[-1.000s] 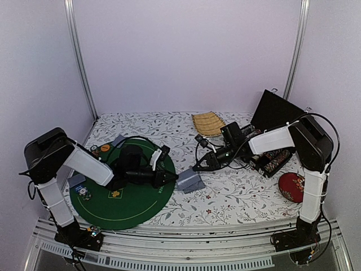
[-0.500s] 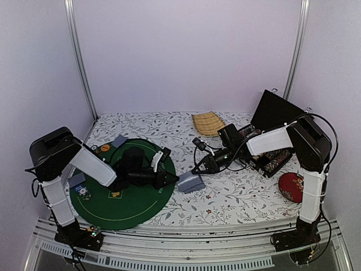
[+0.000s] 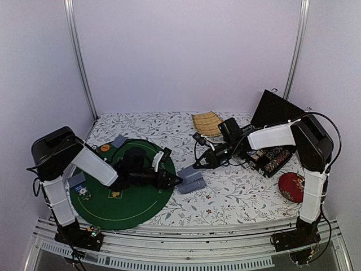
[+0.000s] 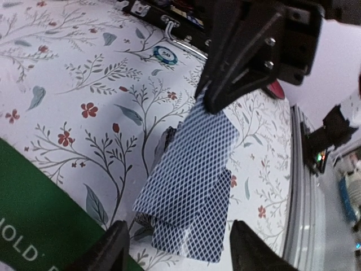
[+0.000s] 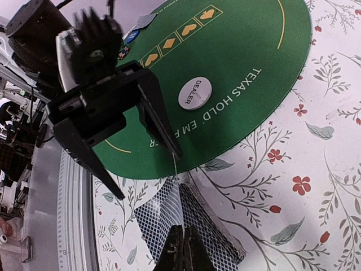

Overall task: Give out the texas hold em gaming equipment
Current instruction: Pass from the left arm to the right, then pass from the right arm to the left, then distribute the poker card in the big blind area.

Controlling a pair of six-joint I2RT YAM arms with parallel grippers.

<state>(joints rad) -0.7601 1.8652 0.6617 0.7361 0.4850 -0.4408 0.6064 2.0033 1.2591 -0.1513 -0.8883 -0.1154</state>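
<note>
- Right now my left gripper [image 3: 171, 180] is spread wide at the edge of the green mat [image 5: 225, 51], with a finger on either side of the deck's [image 3: 190, 182] near end.
- The blue-backed deck lies on the flowered cloth [image 3: 237, 192], just beside the mat.
- My right gripper [image 5: 183, 248] is pinched tight on the far corner of the top card [image 4: 194, 169].
- A white dealer button [image 5: 195, 92] sits on the mat.

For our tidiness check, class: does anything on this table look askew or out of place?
The card pile lies off the green mat, slid apart and crooked; the right gripper pinches its top card. One chip lies loose on the cloth.
</note>
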